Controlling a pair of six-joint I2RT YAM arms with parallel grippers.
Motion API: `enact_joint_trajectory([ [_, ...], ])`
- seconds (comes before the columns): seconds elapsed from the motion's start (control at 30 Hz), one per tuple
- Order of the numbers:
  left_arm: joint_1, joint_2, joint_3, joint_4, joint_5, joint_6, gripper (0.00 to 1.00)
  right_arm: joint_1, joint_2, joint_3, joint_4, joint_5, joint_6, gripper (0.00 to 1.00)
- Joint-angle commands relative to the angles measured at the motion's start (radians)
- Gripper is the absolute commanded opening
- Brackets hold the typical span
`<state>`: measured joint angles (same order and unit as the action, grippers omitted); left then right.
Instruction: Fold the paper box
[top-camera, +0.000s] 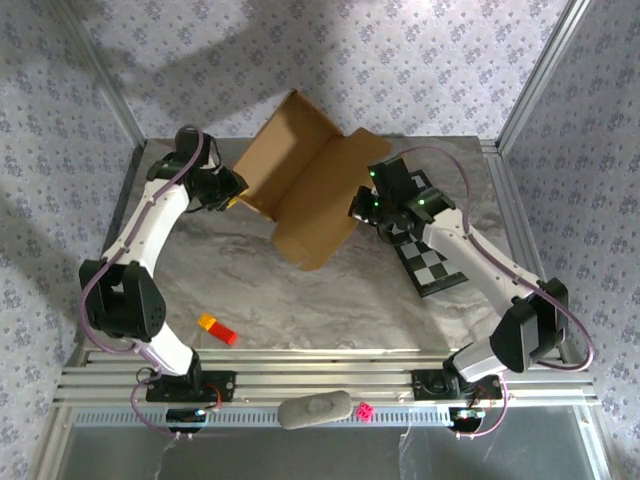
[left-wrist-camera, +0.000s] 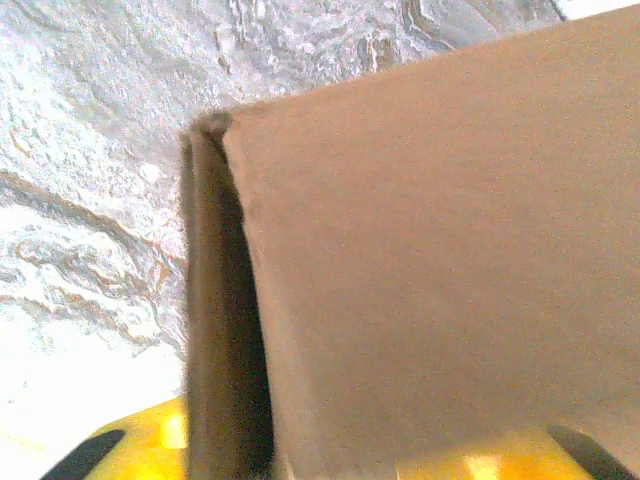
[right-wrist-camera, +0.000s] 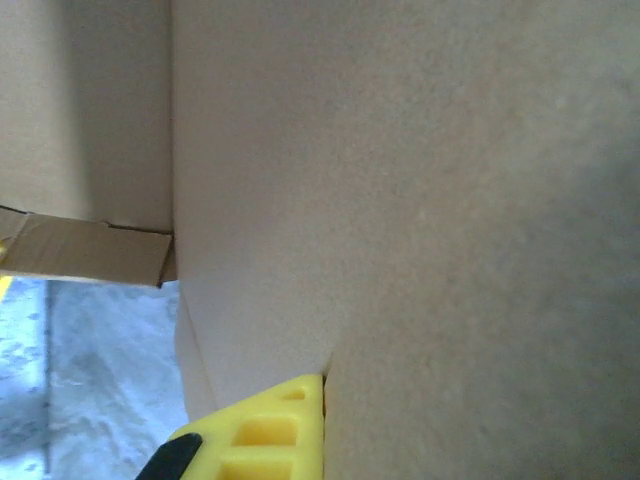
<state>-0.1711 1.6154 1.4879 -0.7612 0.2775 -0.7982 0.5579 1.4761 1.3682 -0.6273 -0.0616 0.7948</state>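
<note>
at mid-right of the overhead view, right gripper (top-camera: 360, 207) is closed down on the right edge of the paper box (top-camera: 300, 185). its wrist view has one yellow finger (right-wrist-camera: 262, 432) tight against a cardboard panel, the other hidden behind it. left gripper (top-camera: 236, 196) sits at the box's left corner, centre-left of frame. its wrist view shows yellow fingers (left-wrist-camera: 140, 445) either side of a doubled wall, low in frame. can't tell if that's a clamp or just straddling.

box is upper centre of the overhead frame, between the two grippers, half formed: one big panel tilted up toward the back wall, lower corner pointing down-frame over the marble-pattern table (top-camera: 300, 300). checkered board (top-camera: 428, 258) lies just right of it under the right arm. small orange-red block (top-camera: 217, 329) is lower left, well apart.

handling guess: light, thin cardboard, stiff across a panel, hinges easily at the creases. plain face looks low-friction. pinch at edges close to a fold line, not mid-panel, or it'll bow. too much squeeze likely dents it, and one-sided pulls will skew the whole thing.
</note>
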Motion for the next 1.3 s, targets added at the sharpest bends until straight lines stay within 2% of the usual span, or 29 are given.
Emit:
enact_joint_trajectory([
  [0.0,-0.018,-0.053,-0.056,0.027,0.032,-0.017,0.44,0.008,0.028,0.070,-0.193,0.071,-0.085,0.00],
  [0.17,-0.037,-0.114,-0.141,0.054,0.033,-0.052,0.51,-0.003,0.068,0.133,-0.268,0.034,-0.158,0.00],
  [0.27,-0.037,-0.163,-0.149,0.044,0.019,-0.062,0.53,-0.016,0.116,0.200,-0.343,-0.017,-0.280,0.00],
  [0.37,-0.037,-0.181,-0.100,-0.006,-0.006,-0.007,0.54,-0.028,0.183,0.291,-0.445,-0.070,-0.395,0.00],
  [0.53,-0.046,-0.166,0.004,-0.041,-0.040,0.175,0.55,-0.029,0.296,0.451,-0.640,-0.037,-0.541,0.00],
  [0.73,-0.092,-0.103,0.131,-0.008,-0.051,0.397,0.54,-0.011,0.367,0.569,-0.773,0.188,-0.626,0.00],
  [0.93,-0.156,-0.018,0.236,0.125,-0.008,0.639,0.55,0.028,0.371,0.624,-0.690,0.338,-0.784,0.00],
  [1.03,-0.180,0.029,0.312,0.135,0.022,0.804,0.61,0.063,0.382,0.653,-0.655,0.429,-0.885,0.00],
  [1.17,-0.186,0.037,0.319,0.192,0.086,1.048,0.72,0.066,0.366,0.654,-0.629,0.453,-0.928,0.00],
  [1.27,-0.187,0.047,0.321,0.220,0.175,1.162,0.75,0.073,0.340,0.632,-0.608,0.470,-0.962,0.00],
])
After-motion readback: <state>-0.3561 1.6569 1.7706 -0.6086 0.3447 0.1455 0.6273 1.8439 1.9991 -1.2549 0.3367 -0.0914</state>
